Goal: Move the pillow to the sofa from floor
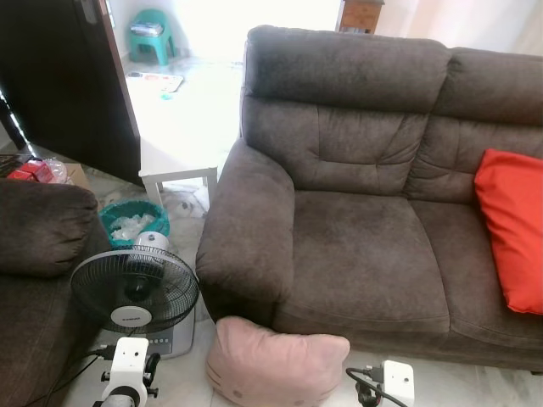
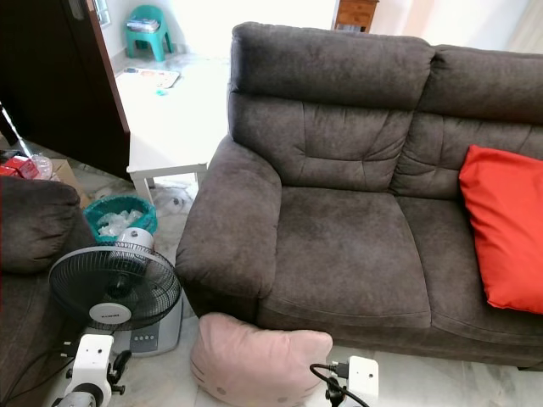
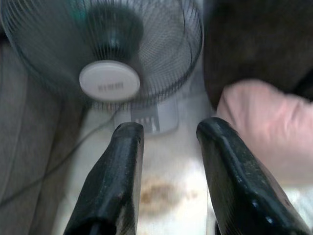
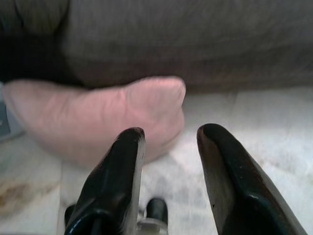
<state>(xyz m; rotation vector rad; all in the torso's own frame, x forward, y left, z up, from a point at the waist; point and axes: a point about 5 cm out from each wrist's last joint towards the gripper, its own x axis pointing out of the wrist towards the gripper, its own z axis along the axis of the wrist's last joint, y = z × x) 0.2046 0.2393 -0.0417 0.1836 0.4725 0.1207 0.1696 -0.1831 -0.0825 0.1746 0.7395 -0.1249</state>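
Note:
A pale pink pillow (image 1: 276, 360) with a cat face lies on the tiled floor against the front of the dark brown sofa (image 1: 365, 246). My left gripper (image 3: 166, 134) is open, low over the floor to the pillow's left, with the pillow (image 3: 266, 127) just off one finger. On the pillow's other side my right gripper (image 4: 168, 134) is open, its fingers (image 4: 120, 171) pointing at the pillow's corner (image 4: 107, 117). Both wrists (image 1: 127, 369) (image 1: 394, 381) show at the bottom edge of the left eye view.
A black standing fan (image 1: 134, 292) stands on the floor left of the pillow, close to my left gripper. A second brown sofa arm (image 1: 38, 225) is at far left. A teal bin (image 1: 134, 222), a white table (image 1: 182, 161) and a red cushion (image 1: 513, 225) on the sofa are nearby.

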